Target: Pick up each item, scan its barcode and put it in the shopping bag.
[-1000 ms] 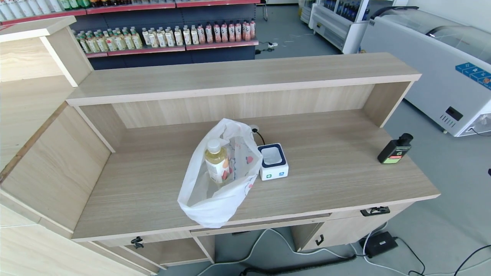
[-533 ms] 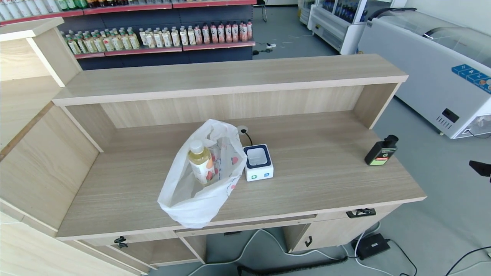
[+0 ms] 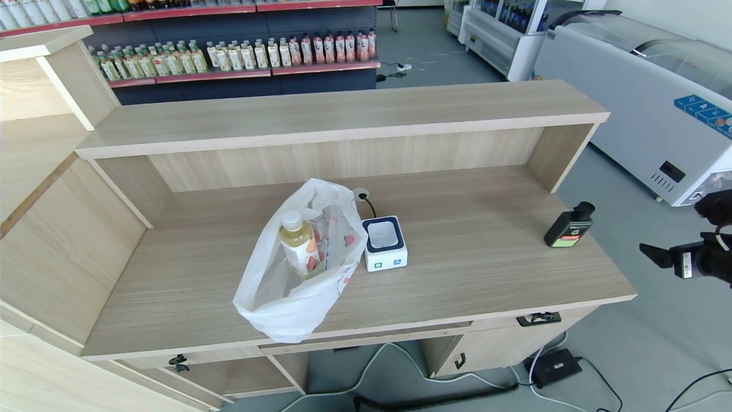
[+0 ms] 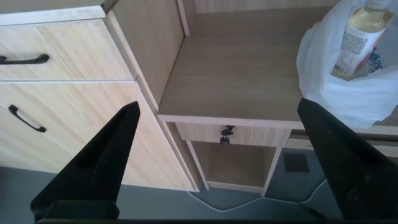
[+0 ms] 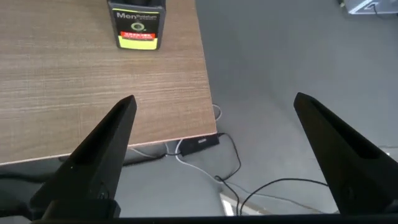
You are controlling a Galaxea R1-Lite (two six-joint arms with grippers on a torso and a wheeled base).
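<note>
A white plastic shopping bag (image 3: pixel 286 297) stands open on the wooden counter (image 3: pixel 486 252), with a yellow drink bottle (image 3: pixel 297 243) upright inside it. The white and blue barcode scanner (image 3: pixel 384 243) sits just right of the bag. A black bottle with a green and red label (image 3: pixel 568 226) stands near the counter's right end. My right gripper (image 3: pixel 657 256) hangs open off the counter's right edge, level with the black bottle (image 5: pixel 138 25) and apart from it. My left gripper (image 4: pixel 219 106) is open, high near the counter's left front corner, with the bag (image 4: pixel 348 87) and drink bottle (image 4: pixel 362 34) beyond it.
A raised shelf wall (image 3: pixel 343 120) bounds the counter at the back and sides. Drawers with black handles (image 4: pixel 25 59) stand to the left. Cables and a power brick (image 3: pixel 557 366) lie on the floor under the counter. A chest freezer (image 3: pixel 646 109) stands at the right.
The head camera shifted, sliding the whole scene left. My right gripper has come in from the right edge toward the counter's right end. Bag, bottles and scanner stay put.
</note>
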